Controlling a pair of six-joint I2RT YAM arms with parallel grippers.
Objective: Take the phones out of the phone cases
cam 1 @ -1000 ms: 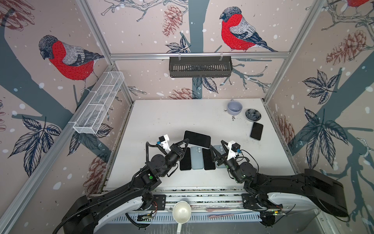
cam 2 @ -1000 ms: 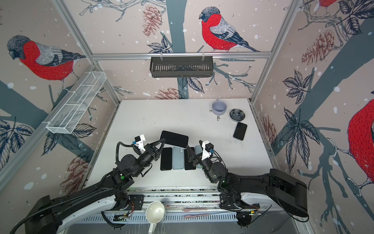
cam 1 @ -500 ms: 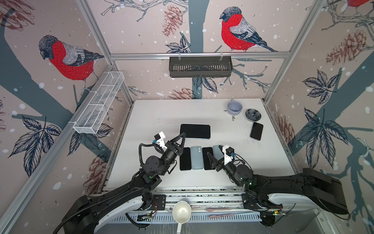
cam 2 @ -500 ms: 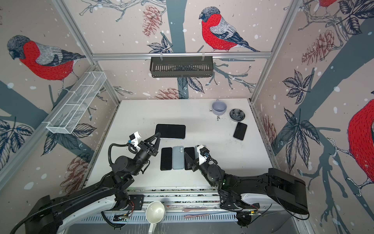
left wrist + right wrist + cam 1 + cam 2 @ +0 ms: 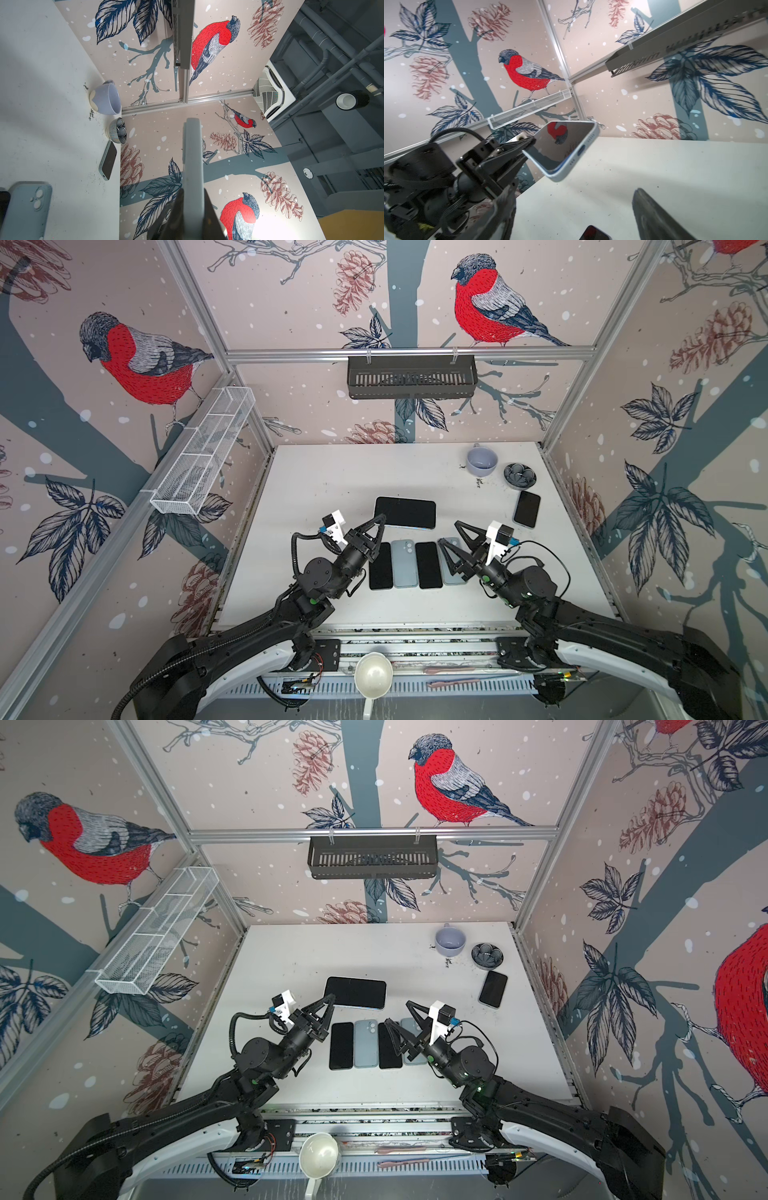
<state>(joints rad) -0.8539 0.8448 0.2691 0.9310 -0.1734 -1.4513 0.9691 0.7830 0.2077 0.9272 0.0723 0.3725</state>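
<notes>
In both top views we see the left gripper (image 5: 380,522) pinching a corner of the phone (image 5: 407,512), mid-frame above the row of handsets (image 5: 405,564); the right gripper (image 5: 449,533) gapes empty. Left wrist: phone (image 5: 192,166) edge-on, bottom centre. Right wrist: phone (image 5: 562,145) centre-frame, clear of the table (image 5: 664,166).
</notes>
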